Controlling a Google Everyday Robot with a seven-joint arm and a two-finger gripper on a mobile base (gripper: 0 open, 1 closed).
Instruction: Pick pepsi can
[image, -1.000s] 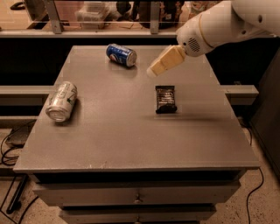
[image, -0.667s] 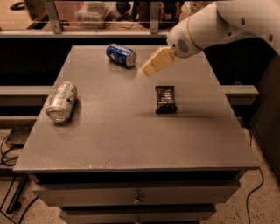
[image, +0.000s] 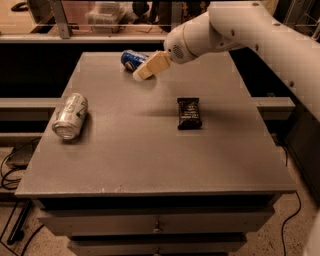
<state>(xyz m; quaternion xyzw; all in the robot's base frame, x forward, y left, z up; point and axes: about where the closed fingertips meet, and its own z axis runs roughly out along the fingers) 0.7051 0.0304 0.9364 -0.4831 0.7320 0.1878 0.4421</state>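
The gripper (image: 144, 70) hangs over the far part of the grey table (image: 150, 155), at the end of a white arm (image: 235, 27) that comes in from the upper right of the view. It is tan, and it tilts down and to the left from the rounded white wrist. Seen from here it reads as one solid tan block, so whether it is open or closed cannot be told

The pepsi can (image: 131, 59) lies on its side directly at the gripper's tip, on the far-left side of it, close to the table's back edge. The can is blue, with a patch of its round logo showing on the side that faces the camera. The gripper's tip overlaps the can's right end in the view; whether the two touch or the gripper is merely above and in front of it cannot be told. Nothing lifts the can: it rests on the tabletop

A dark snack packet (image: 189, 113) lies flat on the table, nearer the camera than the gripper and off to its right, well apart from it. A silver can with green marks (image: 70, 116) lies on its side near the table's left edge, well apart from the gripper and nearer the camera, with its open silver end turned toward the viewer

Below the tabletop a drawer front with a small handle (image: 157, 228) faces the camera
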